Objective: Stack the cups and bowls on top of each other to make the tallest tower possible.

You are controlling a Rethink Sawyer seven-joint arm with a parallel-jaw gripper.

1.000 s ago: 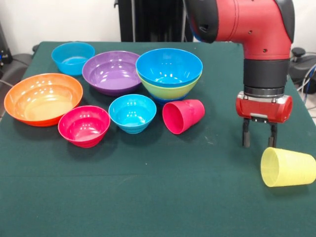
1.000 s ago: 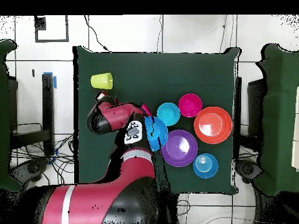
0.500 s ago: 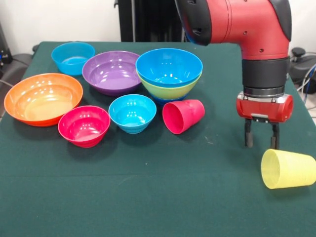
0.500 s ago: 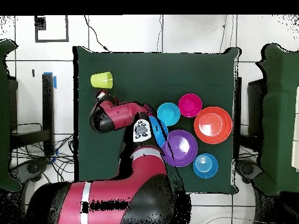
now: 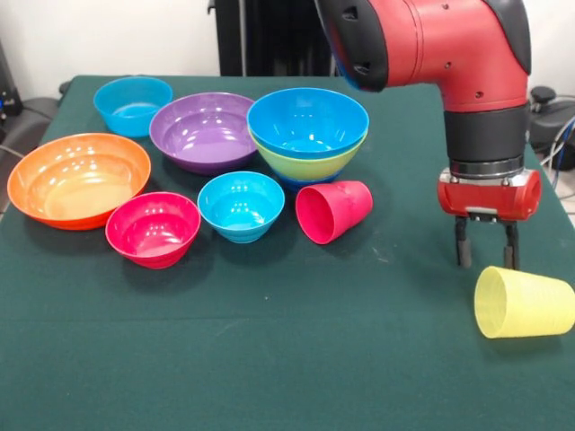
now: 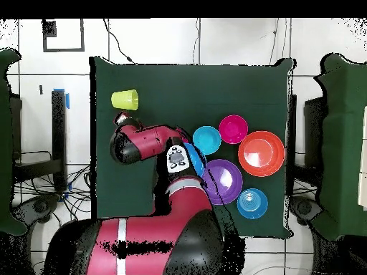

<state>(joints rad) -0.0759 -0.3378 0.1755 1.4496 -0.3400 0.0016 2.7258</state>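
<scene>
While its two fingers stand parted and empty, the Sawyer arm's pincer (image 5: 486,254) hangs just above and behind the yellow cup (image 5: 523,303), which lies on its side near the green table's (image 5: 269,359) edge, mouth turned toward the other pieces. A red-pink cup (image 5: 332,210) also lies tipped over, just beside a small cyan bowl (image 5: 241,205) and a pink-red bowl (image 5: 153,227). Behind them, a bright blue bowl (image 5: 307,121) sits nested in a lime green bowl (image 5: 310,162), next to a purple bowl (image 5: 202,130). An orange bowl (image 5: 77,178) and a light blue bowl (image 5: 132,103) stand apart toward the side.
</scene>
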